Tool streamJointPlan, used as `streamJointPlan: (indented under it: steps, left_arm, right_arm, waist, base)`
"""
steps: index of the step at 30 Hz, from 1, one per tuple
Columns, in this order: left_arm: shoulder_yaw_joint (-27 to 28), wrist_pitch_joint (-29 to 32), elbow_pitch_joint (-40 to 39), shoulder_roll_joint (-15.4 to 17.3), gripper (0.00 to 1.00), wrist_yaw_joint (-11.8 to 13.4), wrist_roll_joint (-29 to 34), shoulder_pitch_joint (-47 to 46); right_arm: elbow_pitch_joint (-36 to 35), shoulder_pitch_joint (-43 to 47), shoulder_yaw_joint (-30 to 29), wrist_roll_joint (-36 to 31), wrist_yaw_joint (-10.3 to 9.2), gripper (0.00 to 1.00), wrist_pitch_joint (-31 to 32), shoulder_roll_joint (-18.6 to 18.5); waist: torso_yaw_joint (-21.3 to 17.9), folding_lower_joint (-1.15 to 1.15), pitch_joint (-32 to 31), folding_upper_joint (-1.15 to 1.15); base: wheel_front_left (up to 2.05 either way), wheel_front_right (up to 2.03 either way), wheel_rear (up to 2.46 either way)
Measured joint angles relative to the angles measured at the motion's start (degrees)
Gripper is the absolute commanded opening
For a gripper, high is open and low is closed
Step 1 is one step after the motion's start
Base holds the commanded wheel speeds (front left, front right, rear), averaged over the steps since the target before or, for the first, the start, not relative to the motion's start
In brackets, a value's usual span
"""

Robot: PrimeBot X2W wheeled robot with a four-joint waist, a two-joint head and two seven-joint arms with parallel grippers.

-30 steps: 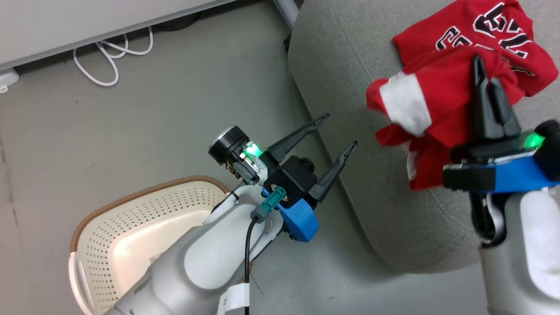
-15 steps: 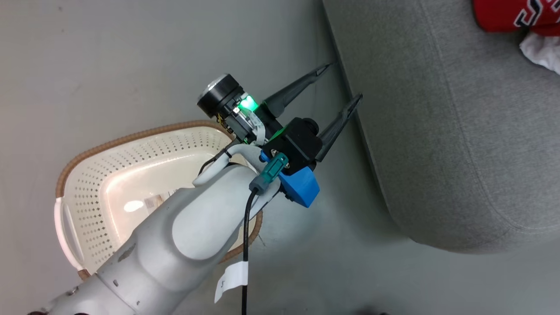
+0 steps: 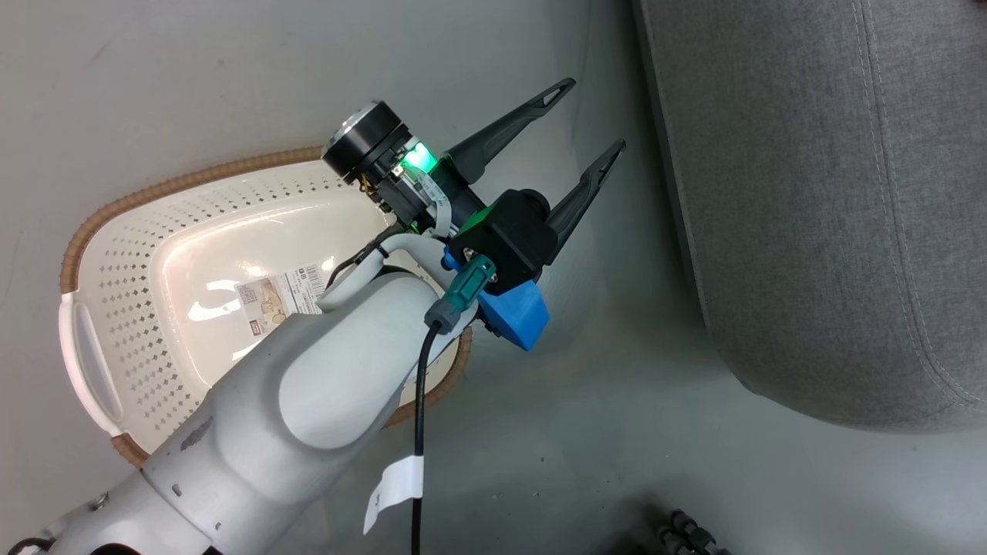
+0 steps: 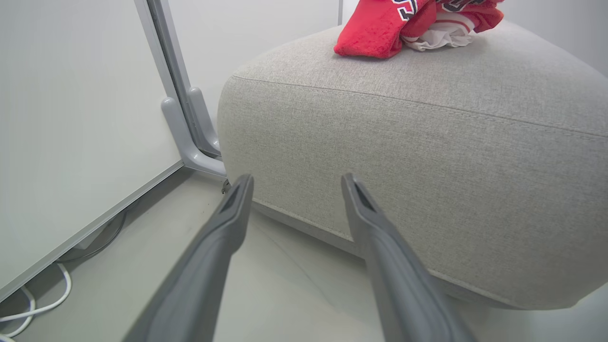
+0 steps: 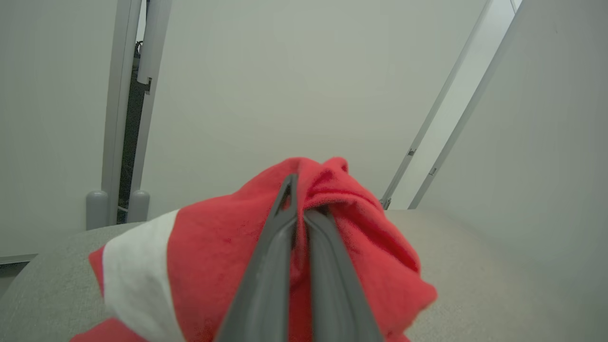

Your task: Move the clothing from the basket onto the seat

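The cream basket (image 3: 116,308) with its brown rim stands on the floor at the left, holding just a paper label (image 3: 277,297). Over its right rim my left gripper (image 3: 593,114) is open with nothing in it, pointing toward the grey seat (image 3: 810,193). In the left wrist view the left gripper (image 4: 297,177) faces the side of the seat (image 4: 427,166), and red clothing (image 4: 380,28) with white trim lies on top. My right gripper (image 5: 301,199) is shut on a red garment (image 5: 223,247) with a white band, held just above the seat (image 5: 475,266).
A white panel and a grey post (image 4: 190,142) stand left of the seat, with a white cable (image 4: 42,308) on the floor beneath. Grey floor lies between basket and seat. A dark object (image 3: 686,532) shows at the head view's bottom edge.
The head camera has swung down and left: the clothing and my right gripper have left its picture, and more of the basket shows. The left gripper stays open.
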Motion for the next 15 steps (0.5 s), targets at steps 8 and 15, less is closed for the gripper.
streamJointPlan:
  steps: [8,15]
  left_arm:
    - [-0.4,0.1,-0.8,0.5,1.0,0.3,-0.4,0.0]
    - [-0.5,-0.8,-0.2,0.3,1.0,0.8,-1.1,0.4]
  right_arm:
    - [8.3,4.2,-0.5,0.6,0.0,0.0,0.0,3.6]
    - [4.5,8.8,-1.6,0.5,0.01,1.0,0.0,6.5]
  waist:
    - [0.6,0.0,0.3,0.0]
    - [0.6,-0.01,-1.5,0.0]
  base:
    - [0.0,0.0,0.0]
    - [0.0,0.0,0.0]
